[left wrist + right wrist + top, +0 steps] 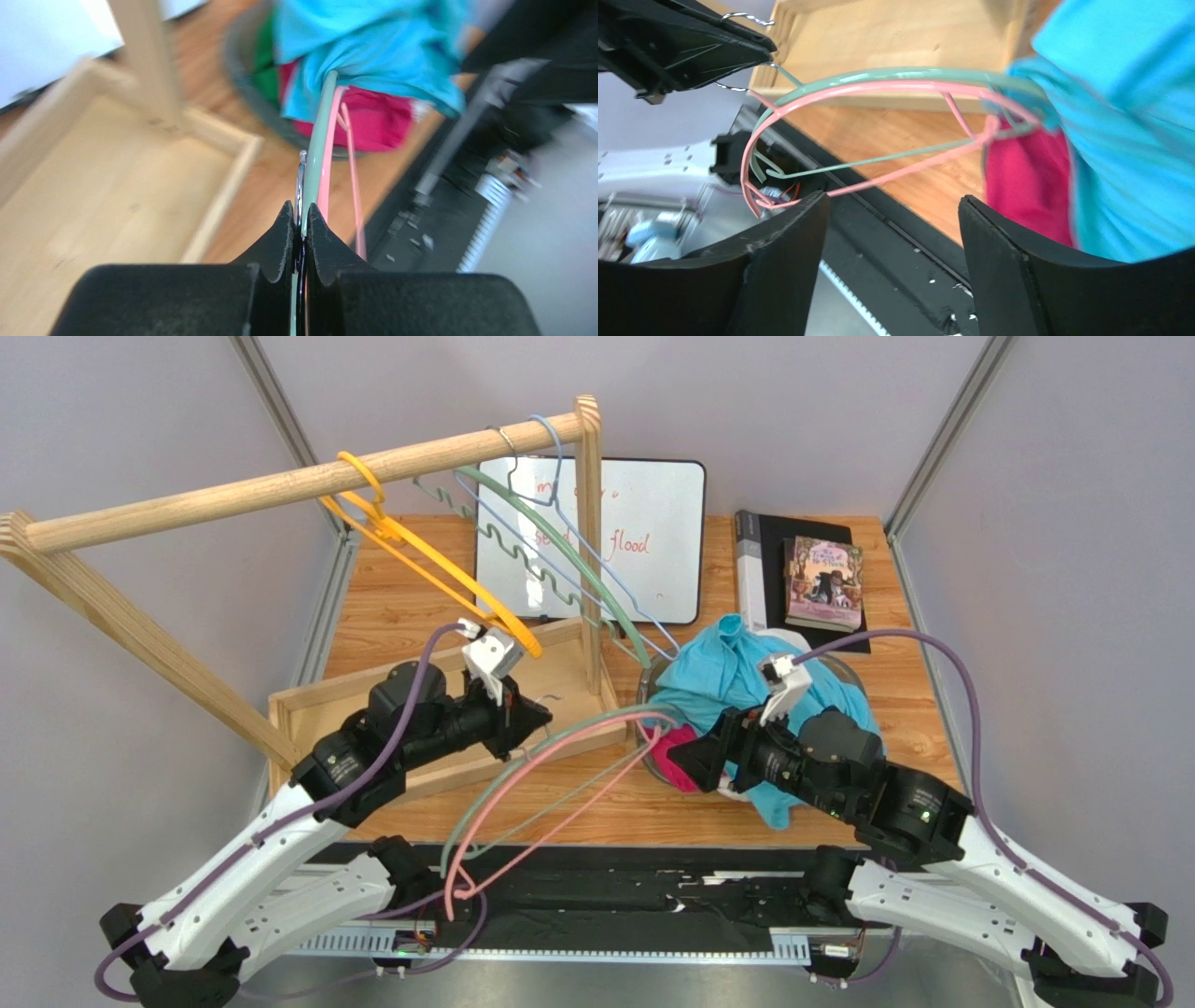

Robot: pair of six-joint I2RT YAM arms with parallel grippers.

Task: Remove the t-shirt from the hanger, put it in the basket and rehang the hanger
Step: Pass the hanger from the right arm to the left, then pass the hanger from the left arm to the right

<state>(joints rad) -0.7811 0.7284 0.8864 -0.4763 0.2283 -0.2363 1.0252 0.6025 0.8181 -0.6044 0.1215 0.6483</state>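
"The left claw (300, 234) is pinched tight on the green hanger (320, 140), with the pink hanger (744, 171) alongside. The right claw (894, 203) gapes wide, empty."

"And the t-shirt (716, 672)?"

"Centre right, bunched over the hanger's far end. I'd grab cloth only and pull rightwards, left holding firm."

"Mind the magenta cloth (1025, 182) underneath, and the rack post (591, 518) behind."

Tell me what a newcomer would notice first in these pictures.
The turquoise t-shirt jumps out, bunched right of centre in the overhead view over a magenta cloth, with the green and pink hangers poking into it. The left hand is pinched shut on those hangers' hook end, while the right hand gapes open beside the shirt. Behind, a wooden rack carries a bright yellow hanger among others.
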